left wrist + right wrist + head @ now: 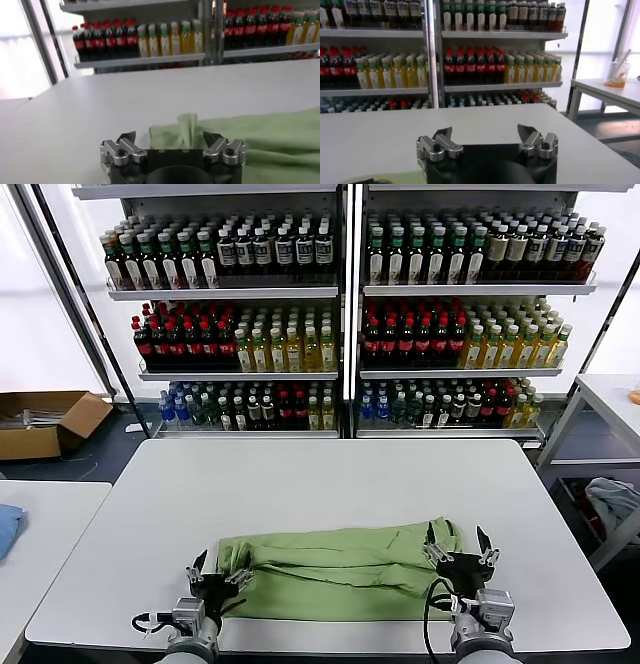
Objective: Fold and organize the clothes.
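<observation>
Left pincer (212,567) spread, right pincer (460,542) spread, green shirt (340,572) folded lengthwise

Left gripper (212,570): black body, two silver-grey metal finger links, each with a dark round pivot screw, ending in dark pointed tips. Grey cylindrical wrist below; thin black cable loops beside it. Right gripper (460,546): same build, black housing, silver links, dark tips, black cable curving along the grey wrist.
</observation>
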`<act>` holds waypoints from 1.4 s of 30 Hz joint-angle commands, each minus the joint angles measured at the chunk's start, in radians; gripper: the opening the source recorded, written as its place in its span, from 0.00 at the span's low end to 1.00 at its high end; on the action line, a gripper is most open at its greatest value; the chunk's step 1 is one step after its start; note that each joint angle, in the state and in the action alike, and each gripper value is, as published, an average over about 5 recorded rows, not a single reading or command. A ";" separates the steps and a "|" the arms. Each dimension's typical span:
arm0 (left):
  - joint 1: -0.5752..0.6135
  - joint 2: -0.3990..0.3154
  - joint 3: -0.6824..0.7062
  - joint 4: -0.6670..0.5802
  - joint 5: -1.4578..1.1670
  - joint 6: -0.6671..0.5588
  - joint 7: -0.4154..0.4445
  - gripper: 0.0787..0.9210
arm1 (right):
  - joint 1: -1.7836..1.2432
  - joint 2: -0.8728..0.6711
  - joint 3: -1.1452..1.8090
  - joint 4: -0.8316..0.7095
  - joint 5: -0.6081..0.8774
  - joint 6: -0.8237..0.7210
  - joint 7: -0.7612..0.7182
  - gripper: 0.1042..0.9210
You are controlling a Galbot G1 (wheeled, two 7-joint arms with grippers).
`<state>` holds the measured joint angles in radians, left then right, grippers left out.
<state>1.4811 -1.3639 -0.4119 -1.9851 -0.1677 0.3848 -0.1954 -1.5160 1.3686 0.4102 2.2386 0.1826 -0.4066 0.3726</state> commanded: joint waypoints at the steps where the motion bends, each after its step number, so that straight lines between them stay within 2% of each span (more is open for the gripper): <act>1: 0.006 -0.014 -0.010 0.021 -0.088 0.017 -0.012 0.88 | -0.008 -0.001 -0.005 0.011 0.002 0.010 0.002 0.88; 4: 0.005 -0.013 -0.014 0.031 -0.116 0.027 -0.014 0.84 | -0.010 -0.001 -0.004 0.009 0.002 0.013 0.001 0.88; 7: 0.006 -0.012 -0.017 0.038 -0.143 0.036 -0.015 0.75 | -0.010 -0.001 -0.002 0.009 0.002 0.014 0.001 0.88; 21: -0.014 -0.004 -0.043 0.053 -0.165 0.027 -0.009 0.27 | 0.016 -0.010 -0.003 0.006 0.001 0.007 0.001 0.88; 26: -0.039 0.035 -0.107 0.070 -0.161 0.009 0.002 0.10 | 0.033 -0.011 -0.004 -0.003 0.001 0.004 0.001 0.88; 30: -0.078 0.148 -0.233 0.102 -0.167 -0.005 0.020 0.04 | 0.045 -0.014 -0.006 -0.011 0.002 0.001 0.001 0.88; 35: -0.134 0.400 -0.452 0.192 -0.213 -0.017 0.053 0.04 | 0.068 -0.015 -0.021 -0.023 0.001 -0.006 0.003 0.88; 38: -0.159 0.525 -0.546 0.261 -0.224 -0.029 0.085 0.04 | 0.082 -0.007 -0.037 -0.032 -0.005 -0.010 0.006 0.88; 42: -0.167 0.611 -0.582 0.285 -0.216 -0.035 0.115 0.04 | 0.090 0.006 -0.057 -0.038 -0.020 -0.012 0.007 0.88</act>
<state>1.3658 -1.0458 -0.7710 -1.8014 -0.3622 0.3675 -0.1318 -1.4445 1.3656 0.3743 2.2086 0.1732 -0.4161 0.3788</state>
